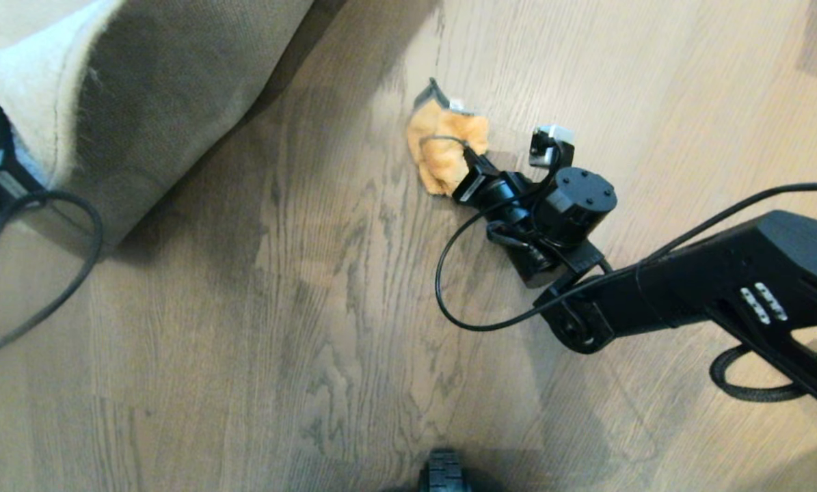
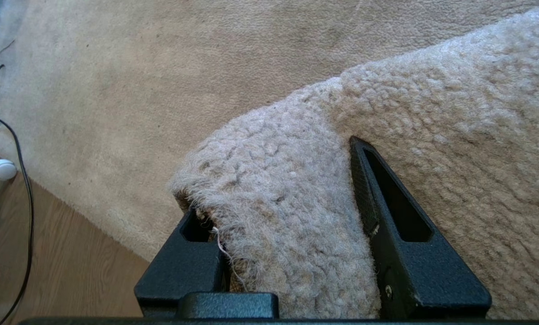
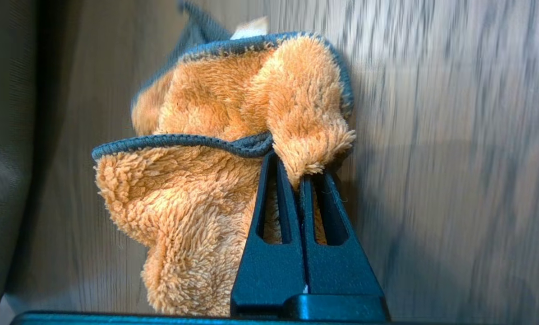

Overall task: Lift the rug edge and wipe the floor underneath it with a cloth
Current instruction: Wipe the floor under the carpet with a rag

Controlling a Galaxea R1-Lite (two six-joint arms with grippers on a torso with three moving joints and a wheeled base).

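The pale grey rug (image 2: pixel 431 113) is folded up at its edge, and my left gripper (image 2: pixel 274 180) is shut on that edge, one finger on each side. In the head view the raised rug (image 1: pixel 176 102) shows its tan woven backing at the upper left, above the bare wooden floor (image 1: pixel 312 307). My right gripper (image 3: pixel 296 169) is shut on the orange cloth (image 3: pixel 215 104) with dark grey edging. The cloth (image 1: pixel 442 154) is bunched against the floor planks, to the right of the lifted rug, with the right gripper (image 1: pixel 473 174) at its near right side.
Black cables and a white plug (image 2: pixel 3 169) lie on the floor beside the flat part of the rug. A black cable loop (image 1: pixel 73 273) hangs from my left arm. A wheel (image 1: pixel 444 475) of my base shows at the near edge.
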